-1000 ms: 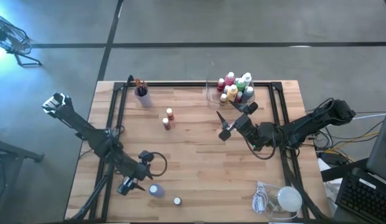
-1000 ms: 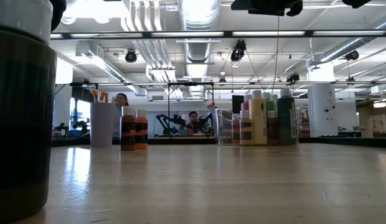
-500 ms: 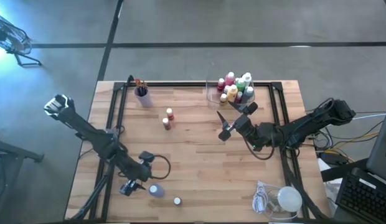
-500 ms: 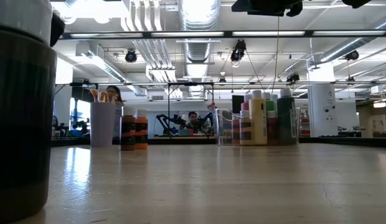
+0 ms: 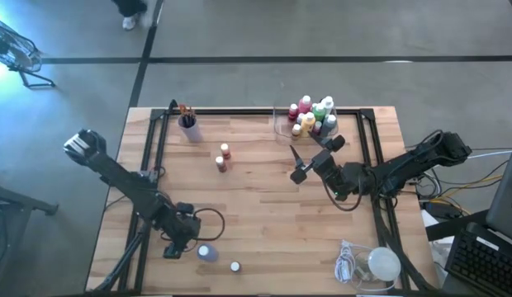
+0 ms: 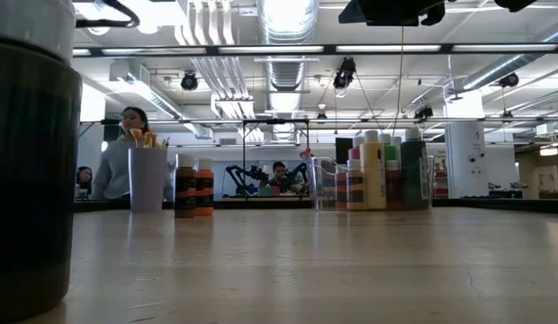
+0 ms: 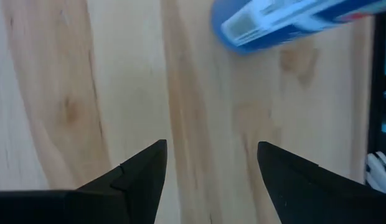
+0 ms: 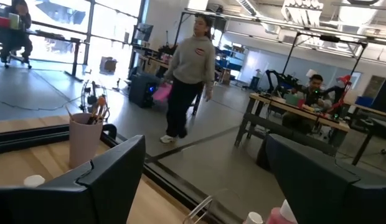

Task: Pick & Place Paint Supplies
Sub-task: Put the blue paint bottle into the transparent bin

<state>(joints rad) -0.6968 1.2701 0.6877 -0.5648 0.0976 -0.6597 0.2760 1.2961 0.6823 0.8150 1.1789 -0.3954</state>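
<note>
The left gripper has crept closer to the standing blue bottle, fingers spread and empty, so a pickup looks near. The right gripper hovers spread and empty near the clear tray of bottles. The left fingertips are hard to make out from above.

We see a cup of paintbrushes at the table's far left. Two bottles stand near it, toward the middle. A clear tray of bottles sits at the far edge, right of centre. Two more bottles stand near the front edge, left of centre. A corded lump rests at the front right.
</note>
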